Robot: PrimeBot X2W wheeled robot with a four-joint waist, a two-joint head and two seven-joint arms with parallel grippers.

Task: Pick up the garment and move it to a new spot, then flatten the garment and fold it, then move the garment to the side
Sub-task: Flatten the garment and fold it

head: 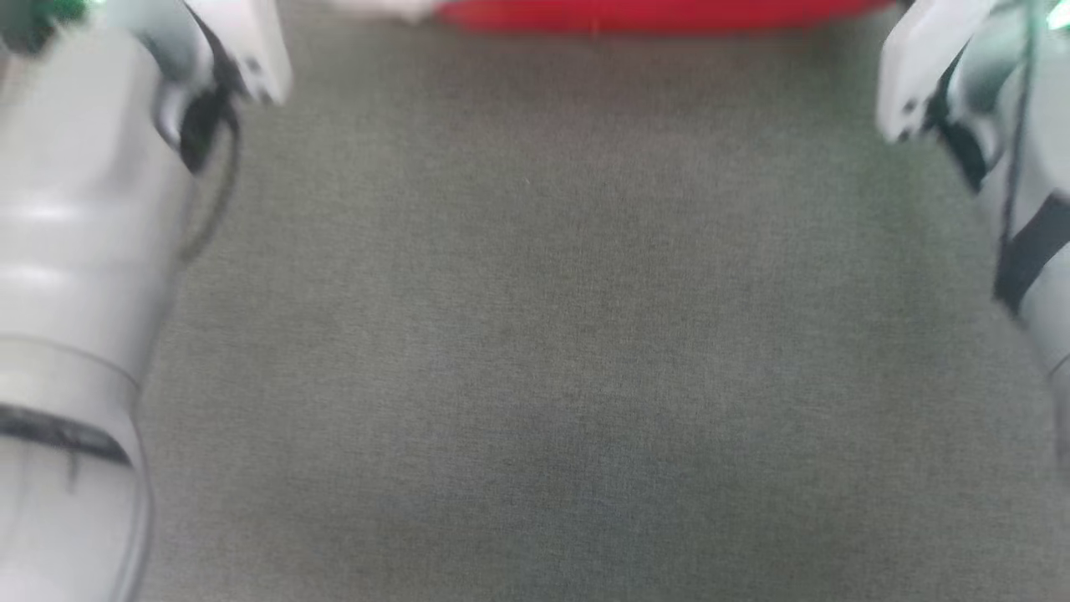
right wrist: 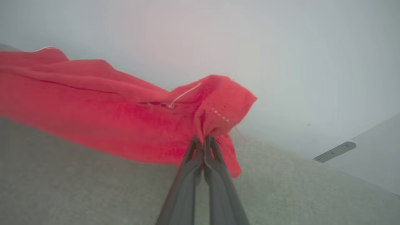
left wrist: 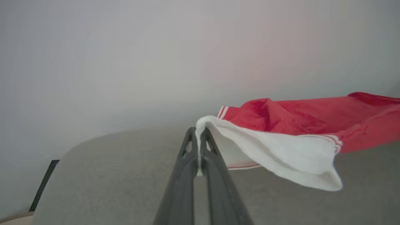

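The garment is a red jersey with white panels, seen as a blurred red strip at the top edge of the head view. In the left wrist view my left gripper is shut on a white corner of the garment, with red cloth and striped trim stretching off to the right above the surface. In the right wrist view my right gripper is shut on a bunched red corner of the garment, which spans away to the left. The numerals are hidden.
A grey cloth-covered table spreads below both arms. My pale left forearm and right forearm flank the head view. A pale wall stands behind the table, and a white panel with a metal bracket lies at the right.
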